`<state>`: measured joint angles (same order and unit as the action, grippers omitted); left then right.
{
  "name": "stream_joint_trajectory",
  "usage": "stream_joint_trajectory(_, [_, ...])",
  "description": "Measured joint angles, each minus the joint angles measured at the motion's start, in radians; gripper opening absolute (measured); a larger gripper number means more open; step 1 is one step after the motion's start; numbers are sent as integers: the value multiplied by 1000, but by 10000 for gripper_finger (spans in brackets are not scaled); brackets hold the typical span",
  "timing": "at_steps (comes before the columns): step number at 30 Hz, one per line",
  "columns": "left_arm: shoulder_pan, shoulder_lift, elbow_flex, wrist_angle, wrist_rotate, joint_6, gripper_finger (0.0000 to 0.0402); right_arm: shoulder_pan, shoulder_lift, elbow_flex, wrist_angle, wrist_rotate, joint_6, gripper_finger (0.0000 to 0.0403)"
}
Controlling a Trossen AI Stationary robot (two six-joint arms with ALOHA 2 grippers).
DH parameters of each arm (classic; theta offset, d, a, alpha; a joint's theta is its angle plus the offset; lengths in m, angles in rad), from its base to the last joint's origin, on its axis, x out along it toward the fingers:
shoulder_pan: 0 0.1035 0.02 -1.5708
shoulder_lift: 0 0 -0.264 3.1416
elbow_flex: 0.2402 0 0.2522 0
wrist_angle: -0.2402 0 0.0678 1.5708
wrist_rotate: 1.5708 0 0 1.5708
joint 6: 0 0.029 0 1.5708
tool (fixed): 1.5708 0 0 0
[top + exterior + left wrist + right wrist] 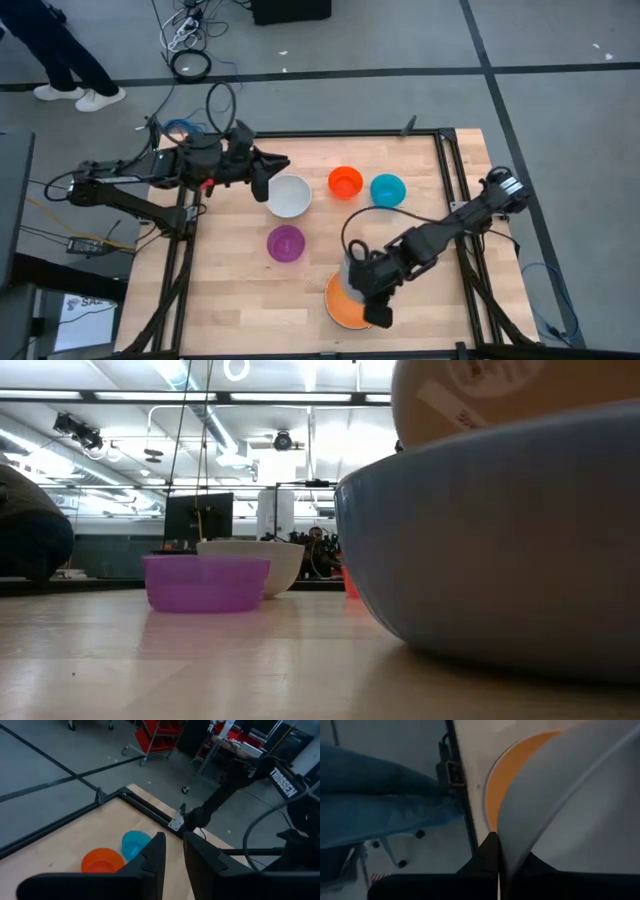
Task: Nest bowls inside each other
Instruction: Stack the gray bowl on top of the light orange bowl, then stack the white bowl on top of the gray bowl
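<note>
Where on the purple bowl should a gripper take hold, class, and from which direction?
On its rim, coming from above. The purple bowl sits upright and open, apart from the white bowl, so one finger can probably drop inside its thin wall and one outside.

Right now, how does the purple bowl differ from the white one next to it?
The purple bowl is smaller than the white bowl. The purple bowl stands clear of both arms, while the white bowl sits just beside the left gripper. In the low view the purple bowl is lower and straighter-sided. Both stand upright, empty, on the table.
</note>
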<state>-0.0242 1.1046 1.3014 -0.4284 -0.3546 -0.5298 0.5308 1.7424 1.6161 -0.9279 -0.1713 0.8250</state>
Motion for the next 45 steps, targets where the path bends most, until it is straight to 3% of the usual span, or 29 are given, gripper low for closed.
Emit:
stream_joint_trajectory(12, [-1, 0, 0, -42, 25, 2, 76, 1, 16, 1, 15, -24, 60, 113])
stream_joint_trajectory(18, [0, 0, 0, -54, 15, 2, 76, -1, 5, 1, 30, 1, 122, 138])
stream_joint_trajectory(21, [10, -1, 0, -113, 12, 4, 76, 2, -21, 1, -16, 82, 173, 136])
stream_joint_trajectory(24, [30, 0, 0, -261, -4, 36, 76, 12, -56, 1, -144, 238, 257, 133])
stream_joint_trajectory(28, [81, 23, -1, -545, -22, 99, 76, 11, -120, 1, -413, 440, 522, 127])
stream_joint_trajectory(30, [109, 43, -30, -611, 16, 175, 76, 16, -153, 1, -504, 534, 646, 123])
stream_joint_trajectory(32, [140, 60, -75, -601, 123, 263, 76, 19, -187, 1, -563, 632, 753, 120])
stream_joint_trajectory(36, [167, 126, -141, -561, 512, 577, 76, 13, -255, 1, -575, 762, 794, 117])
stream_joint_trajectory(38, [165, 155, -145, -600, 621, 730, 76, 0, -285, 1, -574, 781, 766, 117])
stream_joint_trajectory(40, [166, 172, -145, -609, 623, 841, 76, -14, -311, 1, -573, 781, 729, 117])
stream_joint_trajectory(45, [173, 213, -144, -614, 504, 1048, 76, -51, -340, 1, -572, 781, 645, 117])
